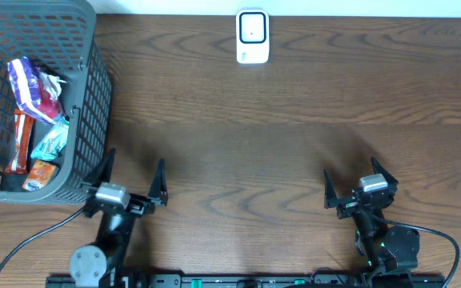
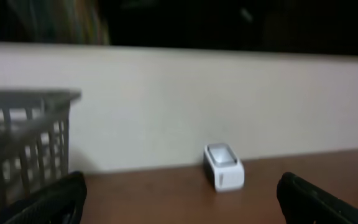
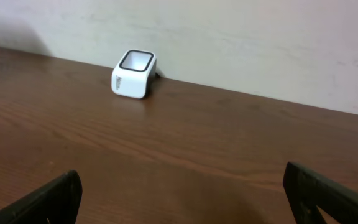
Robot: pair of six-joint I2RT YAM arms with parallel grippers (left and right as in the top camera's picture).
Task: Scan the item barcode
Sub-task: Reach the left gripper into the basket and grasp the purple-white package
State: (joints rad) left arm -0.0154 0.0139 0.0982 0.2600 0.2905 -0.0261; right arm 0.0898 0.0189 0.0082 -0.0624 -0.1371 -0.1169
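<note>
Overhead: on the wood-grain bench [image 1: 294, 120], a grey plastic lattice basket [image 1: 94, 104] at far left holds crinkly snack packets [image 1: 34, 92], mostly lying front to back. A white rounded scanner [image 1: 252, 37] sits at the far edge. The left pincer [image 1: 134, 172] and right pincer [image 1: 350, 178] gape wide, empty.
Left wrist: blurred.
Right wrist: the scanner's dark-rimmed window faces up.

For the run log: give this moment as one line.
left claw open, empty | right claw open, empty | packets in basket | scanner at far edge
</note>
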